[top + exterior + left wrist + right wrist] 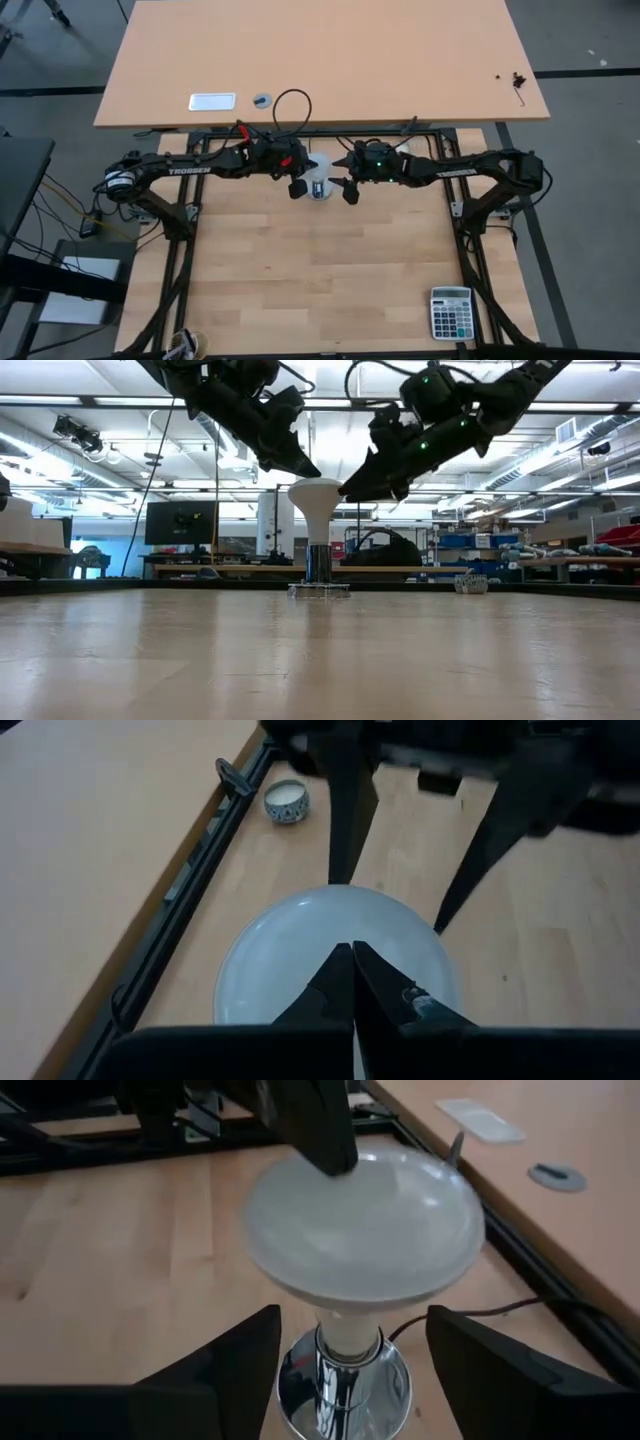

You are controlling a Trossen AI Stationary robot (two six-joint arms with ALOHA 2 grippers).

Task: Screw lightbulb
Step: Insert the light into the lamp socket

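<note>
The bulb (315, 500) is seen upright in a chrome socket (319, 565) at mid-counter (320, 290). The right hand (350, 1350) is spread wide about the bulb's neck, untouching. The left hand (352, 960) is pinched closed, empty, just over the bulb's head. A small tin (286, 800) is noted farther off.

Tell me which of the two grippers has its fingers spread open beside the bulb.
The right gripper: its dark fingers stand wide apart either side of the white funnel-shaped lightbulb's neck. The left gripper's fingers are pressed together above the bulb's head.
</note>
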